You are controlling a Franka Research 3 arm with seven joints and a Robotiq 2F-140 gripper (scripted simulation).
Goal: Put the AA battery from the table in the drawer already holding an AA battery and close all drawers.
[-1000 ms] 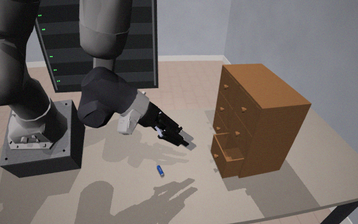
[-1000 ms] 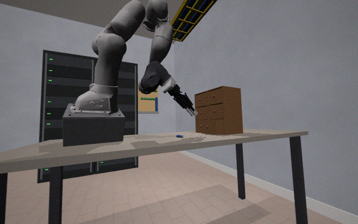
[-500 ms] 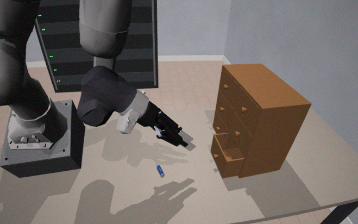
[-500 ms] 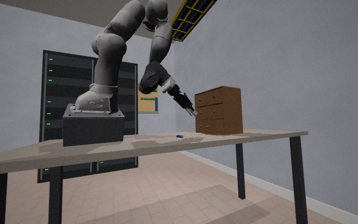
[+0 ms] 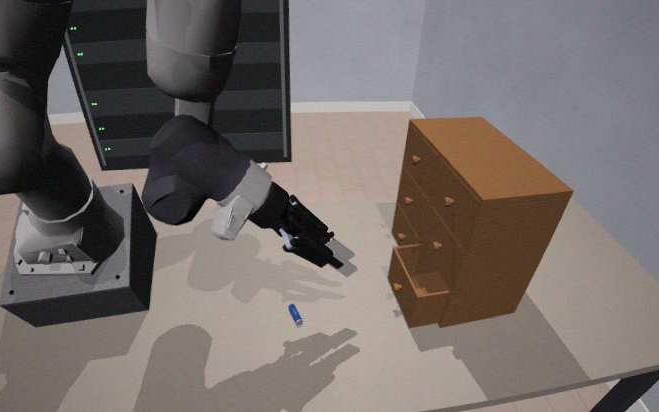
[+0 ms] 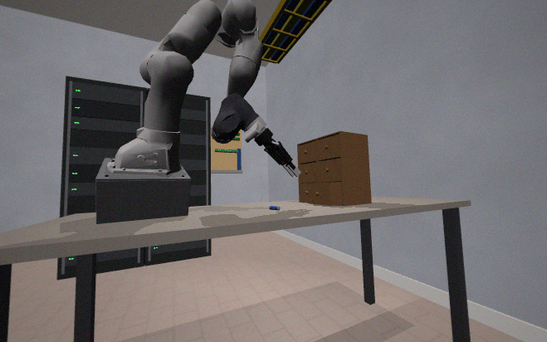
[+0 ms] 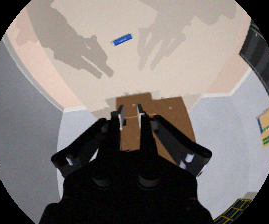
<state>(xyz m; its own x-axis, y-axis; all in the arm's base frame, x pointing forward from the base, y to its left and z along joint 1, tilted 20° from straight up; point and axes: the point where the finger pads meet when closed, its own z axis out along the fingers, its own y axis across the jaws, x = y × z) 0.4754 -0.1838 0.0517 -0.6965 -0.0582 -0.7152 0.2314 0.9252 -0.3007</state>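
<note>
The blue AA battery [image 5: 295,314] [image 6: 274,207] [image 7: 122,39] lies on its side on the table, between the arm's base and the chest. The brown chest [image 5: 516,245] [image 6: 356,169] [image 7: 177,120] stands upright. Its bottom drawer on the top view's near side [image 5: 407,301] [image 6: 327,192] is pulled partly out. The visible part of its inside shows no battery; the rest is hidden. The other drawers look pushed in. My gripper [image 5: 348,259] [image 6: 294,173] [image 7: 130,110] is slightly open, with nothing between its fingers. It hangs above the table, in front of the chest, tilted down toward it.
The arm's base block [image 5: 139,255] [image 6: 144,199] stands at the other end of the table [image 5: 372,378] [image 6: 419,206]. Small knobs stick out of the chest's front. A wall [image 5: 628,102] rises behind the chest. Dark racks [image 5: 249,81] [image 6: 105,123] stand beyond the table.
</note>
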